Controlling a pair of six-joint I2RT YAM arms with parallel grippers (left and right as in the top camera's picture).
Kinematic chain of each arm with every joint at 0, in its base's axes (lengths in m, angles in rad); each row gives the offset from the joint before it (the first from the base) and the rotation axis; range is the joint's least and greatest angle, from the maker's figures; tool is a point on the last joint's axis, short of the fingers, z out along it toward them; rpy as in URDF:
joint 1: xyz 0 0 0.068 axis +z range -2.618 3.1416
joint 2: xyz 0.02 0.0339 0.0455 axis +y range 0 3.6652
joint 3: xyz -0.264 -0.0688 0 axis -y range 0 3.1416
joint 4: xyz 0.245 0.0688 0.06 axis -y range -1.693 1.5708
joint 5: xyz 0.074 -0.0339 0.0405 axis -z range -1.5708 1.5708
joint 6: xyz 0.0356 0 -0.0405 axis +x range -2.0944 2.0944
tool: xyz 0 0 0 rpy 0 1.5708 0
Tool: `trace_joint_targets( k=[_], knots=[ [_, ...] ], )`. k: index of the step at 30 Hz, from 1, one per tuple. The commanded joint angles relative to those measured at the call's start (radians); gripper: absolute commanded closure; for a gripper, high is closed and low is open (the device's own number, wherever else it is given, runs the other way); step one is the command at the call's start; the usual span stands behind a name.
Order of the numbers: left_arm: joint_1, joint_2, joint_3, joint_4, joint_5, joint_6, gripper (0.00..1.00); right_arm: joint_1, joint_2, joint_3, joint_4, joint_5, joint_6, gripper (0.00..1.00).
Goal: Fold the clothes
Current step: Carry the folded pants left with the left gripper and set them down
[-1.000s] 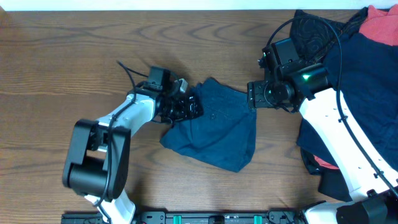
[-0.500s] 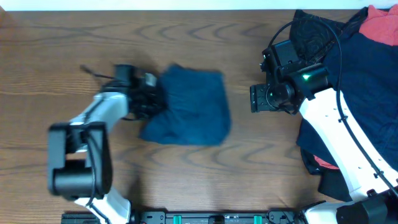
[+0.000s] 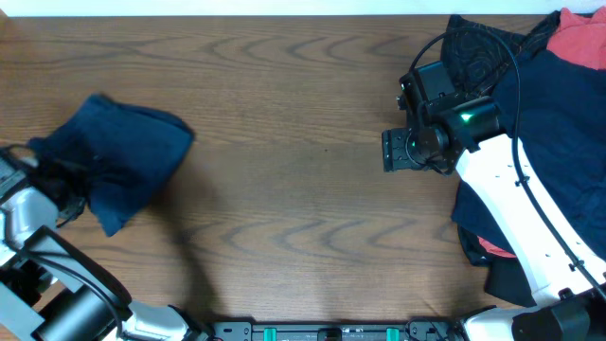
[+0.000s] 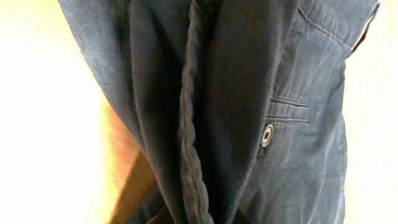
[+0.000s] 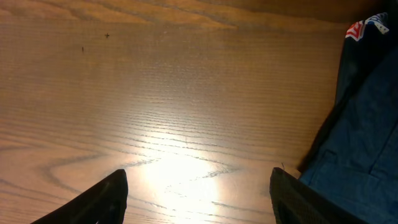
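A dark navy garment [image 3: 128, 152] hangs bunched at the far left of the table, with my left gripper [image 3: 57, 175] shut on its left edge. In the left wrist view the navy cloth [image 4: 249, 93] fills the middle of the frame and hides the jaws; a waistband seam and a metal button [image 4: 267, 134] show. My right gripper [image 3: 398, 152] stands open above bare wood, nothing between its fingers [image 5: 102, 199]. The rest of the clothes lie in a pile [image 3: 540, 114] at the right edge: navy pieces, a black patterned one [image 3: 478, 47] and a coral-red one [image 3: 579, 36].
The wooden table [image 3: 303, 199] stretches between the two arms. The navy edge of the pile [image 5: 367, 124] lies just right of my right gripper. My white right arm [image 3: 516, 218] lies across the pile.
My left gripper has shut on the navy garment and swept it from the table's middle to the far left. The right gripper has stayed where it was, open.
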Motion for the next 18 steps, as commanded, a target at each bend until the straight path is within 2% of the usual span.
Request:
trace_joint_targets(
  k=[1,2,5,12,18],
  knots=[
    [0.013,0.001,0.008,0.022,0.035,-0.031,0.91,0.007,-0.004,0.013,-0.003,0.011,-0.008,0.29],
    [0.013,0.001,0.008,0.025,0.035,-0.031,0.77,0.007,-0.004,0.013,-0.003,0.011,-0.008,0.29],
    [0.006,0.001,0.008,0.028,0.036,-0.031,0.01,0.007,-0.004,0.013,-0.005,0.011,-0.008,0.28],
    [0.007,-0.091,0.014,0.028,0.012,-0.032,0.02,-0.002,-0.004,0.013,-0.017,0.010,0.002,0.28],
    [-0.037,-0.252,0.014,0.022,-0.021,-0.016,0.02,-0.054,-0.004,0.013,-0.003,0.009,0.120,0.26]
  ],
)
